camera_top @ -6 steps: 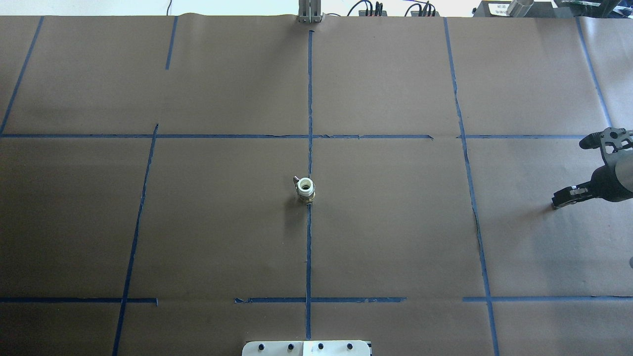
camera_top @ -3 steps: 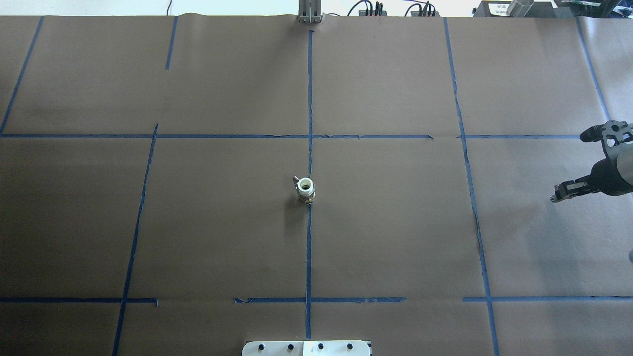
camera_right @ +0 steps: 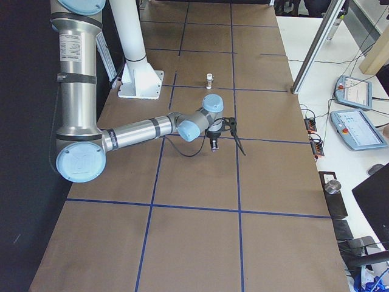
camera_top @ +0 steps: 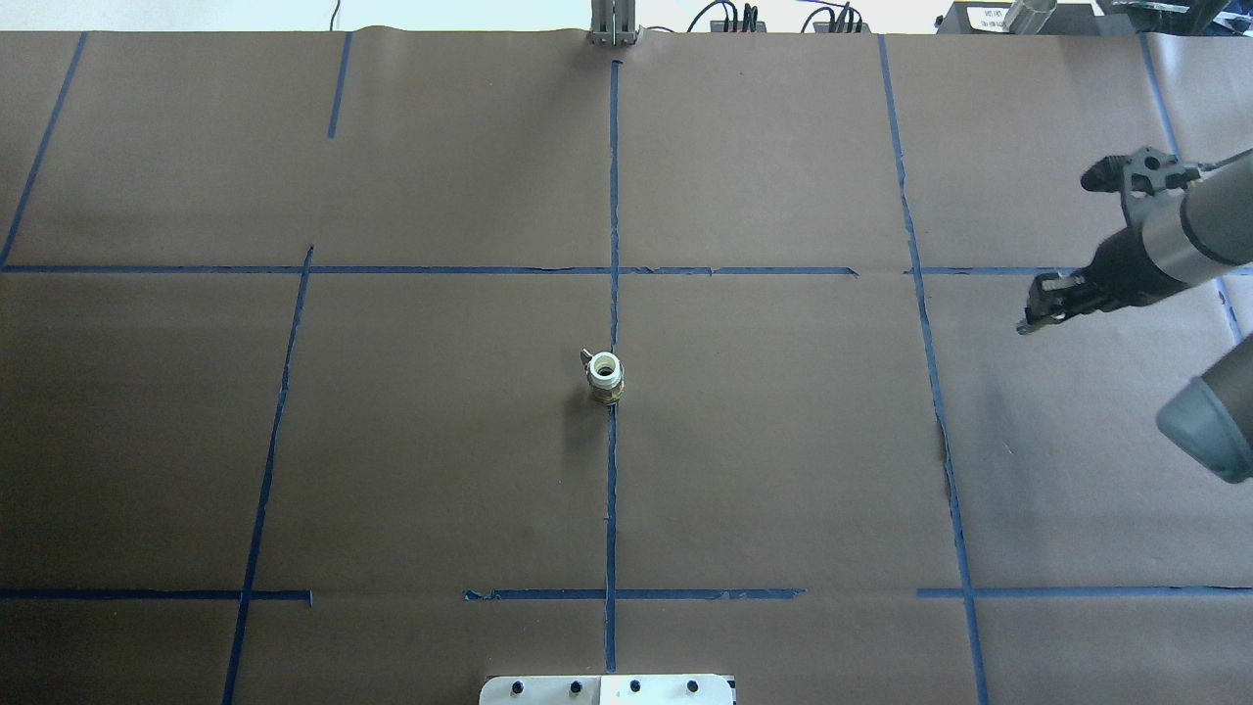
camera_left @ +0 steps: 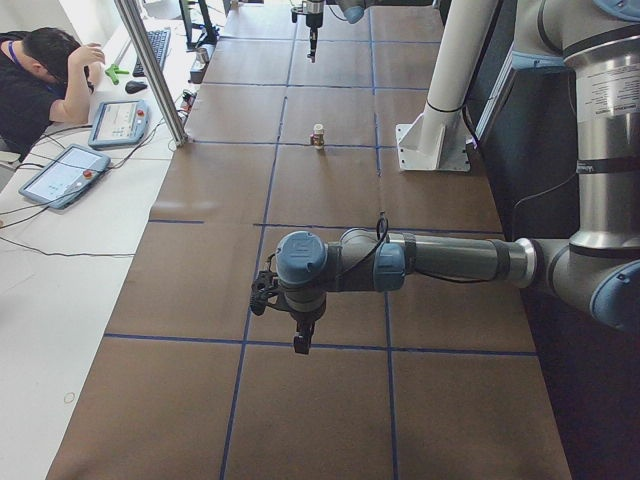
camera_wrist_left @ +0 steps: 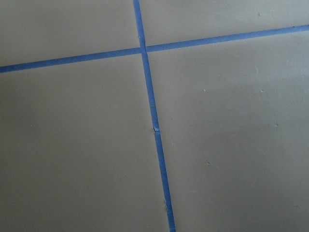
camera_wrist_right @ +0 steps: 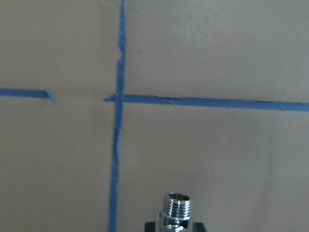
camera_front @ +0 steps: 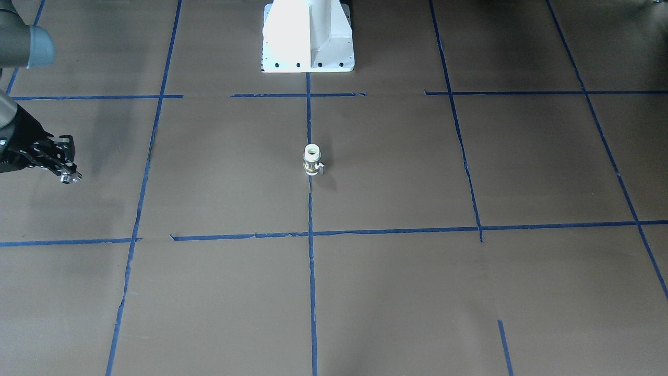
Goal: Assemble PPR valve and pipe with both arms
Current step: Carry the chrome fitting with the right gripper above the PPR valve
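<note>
The PPR valve (camera_top: pixel 605 377) stood upright on the centre tape line (camera_top: pixel 613 196), mid-table. It looked small, rigid and easy to tip, so you'd best pinch its brass middle. The chrome pipe (camera_wrist_right: pixel 176 208), hard and slick, sat clamped in the right gripper (camera_top: pixel 1028 321), well apart. Whether the left gripper (camera_left: pixel 300 343) was open, you couldn't tell.

Right gripper (camera_top: pixel 1030 319): displaced from its earlier place near the table's right edge. It now stands farther from the robot's base and nearer the table's middle, just short of the cross tape line (camera_top: pixel 989 271). Pipe (camera_wrist_right: pixel 176 209), clamped at the fingertips, travels with it. Right arm (camera_top: pixel 1189 230) reaches further into the overhead view. A light-blue joint cap (camera_top: pixel 1199 436) newly appears at that view's right edge.
</note>
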You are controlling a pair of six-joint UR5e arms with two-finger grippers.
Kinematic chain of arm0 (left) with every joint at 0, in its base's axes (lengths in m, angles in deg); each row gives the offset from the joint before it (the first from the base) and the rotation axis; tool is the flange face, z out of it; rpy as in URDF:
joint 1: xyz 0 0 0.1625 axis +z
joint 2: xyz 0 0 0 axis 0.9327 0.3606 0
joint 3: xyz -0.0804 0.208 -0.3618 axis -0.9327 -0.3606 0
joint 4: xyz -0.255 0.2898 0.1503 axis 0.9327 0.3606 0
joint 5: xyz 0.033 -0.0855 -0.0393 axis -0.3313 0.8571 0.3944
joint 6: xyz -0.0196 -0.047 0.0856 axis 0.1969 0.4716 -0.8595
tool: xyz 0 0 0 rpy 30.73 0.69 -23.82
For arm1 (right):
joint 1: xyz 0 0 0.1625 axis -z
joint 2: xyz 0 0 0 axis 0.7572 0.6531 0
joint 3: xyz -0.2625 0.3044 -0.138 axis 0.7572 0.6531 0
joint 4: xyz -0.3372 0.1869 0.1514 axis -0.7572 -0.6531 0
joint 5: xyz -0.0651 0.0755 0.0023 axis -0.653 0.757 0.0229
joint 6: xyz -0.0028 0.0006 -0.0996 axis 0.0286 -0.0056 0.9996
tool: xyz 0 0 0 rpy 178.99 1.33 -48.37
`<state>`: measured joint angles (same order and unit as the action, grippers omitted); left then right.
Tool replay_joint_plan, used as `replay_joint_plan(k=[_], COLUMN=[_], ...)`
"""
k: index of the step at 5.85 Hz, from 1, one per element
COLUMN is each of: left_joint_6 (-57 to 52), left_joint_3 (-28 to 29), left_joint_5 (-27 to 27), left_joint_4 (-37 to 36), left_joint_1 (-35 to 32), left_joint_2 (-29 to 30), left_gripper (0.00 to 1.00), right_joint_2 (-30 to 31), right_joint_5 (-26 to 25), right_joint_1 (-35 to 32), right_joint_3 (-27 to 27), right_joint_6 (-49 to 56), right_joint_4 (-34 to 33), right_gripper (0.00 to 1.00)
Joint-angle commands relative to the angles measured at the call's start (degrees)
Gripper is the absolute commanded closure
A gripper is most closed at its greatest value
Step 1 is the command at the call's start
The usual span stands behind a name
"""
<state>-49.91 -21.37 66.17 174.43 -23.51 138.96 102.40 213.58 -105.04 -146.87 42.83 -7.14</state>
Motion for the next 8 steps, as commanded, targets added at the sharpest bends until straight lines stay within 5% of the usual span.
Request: replay_joint_plan(k=[1,4,6,8], left_joint_6=[1.1,4.7,5.5,5.5], left_joint_3=[-0.1,-0.3,-0.4,-0.3], left_joint_5=[-2.9,-2.7,-2.7,-2.7], left_joint_4=[0.1,0.2,0.3,0.3], left_joint_1=[-0.1,0.0,0.0,0.0], left_joint_2=[-0.1,0.1,0.2,0.2], left_gripper=[0.00,0.00,0.00,0.00], right_joint_2=[-13.1,-31.0,-39.2,-44.0], right_joint_5=[-0.5,-12.0,-17.3,-21.2], right_joint_1=[4.3,18.4,23.4,26.7], right_joint_3=[-1.5,-0.8,1.7,8.3], right_joint_6=[-11.7,-45.5,-58.1,-59.9], right_joint_4=[-11.3,-19.9,-25.4,-28.7], right_gripper=[1.00,1.00,1.00,1.00])
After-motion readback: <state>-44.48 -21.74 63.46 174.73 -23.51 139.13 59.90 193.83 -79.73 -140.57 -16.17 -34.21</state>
